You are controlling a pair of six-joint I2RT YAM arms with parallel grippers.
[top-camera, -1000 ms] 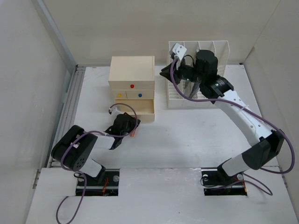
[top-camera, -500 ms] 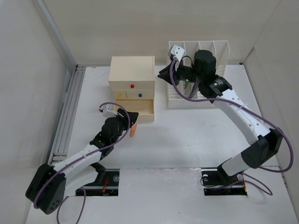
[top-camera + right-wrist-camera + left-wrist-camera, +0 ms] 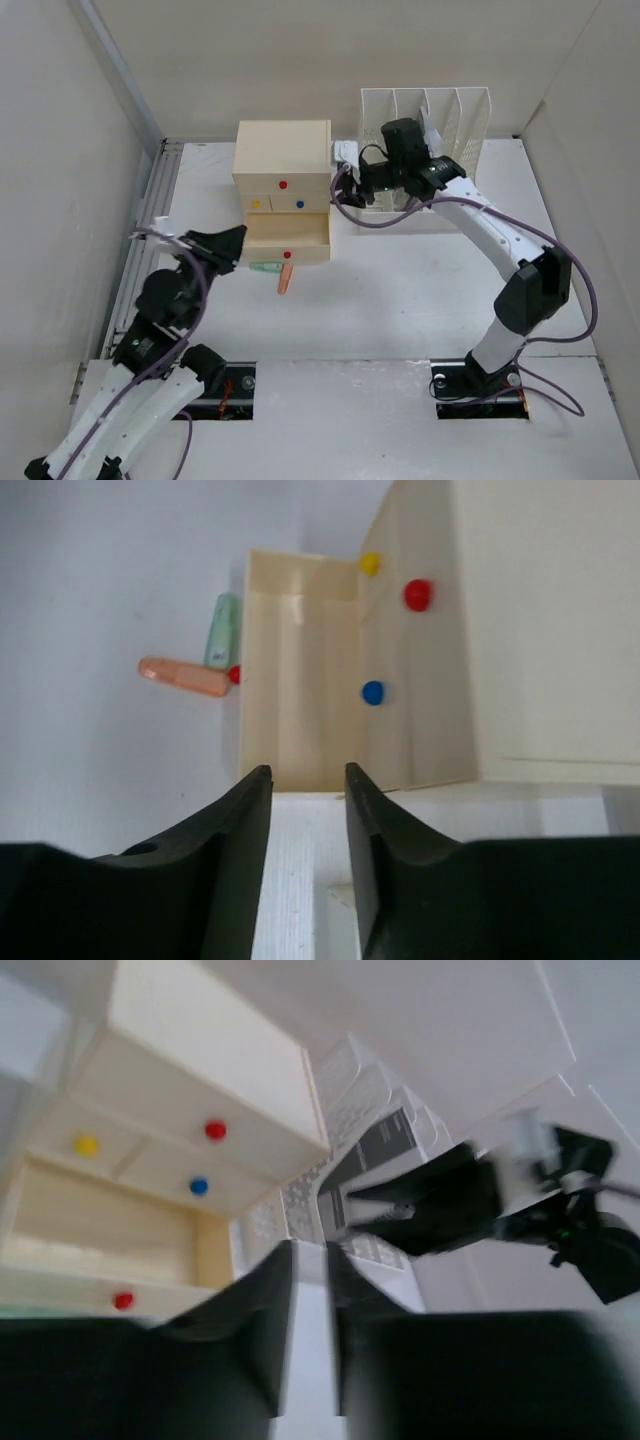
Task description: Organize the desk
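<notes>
Right wrist, parted fingers (image 3: 235,840) above desk (image 3: 100,560), not touching

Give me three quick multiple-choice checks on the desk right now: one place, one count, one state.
1. Where is the orange pen?
A) inside a drawer
B) on the desk in front of the drawer box
C) on top of the drawer box

2. How many red knobs show on the drawer box?
A) one
B) three
C) two

3. The bottom drawer is:
A) pulled open
B) shut
C) lifted out

Answers: B, it lies on bare tabletop; C, one upper, one on the bottom drawer; A, its inside shows.
</notes>
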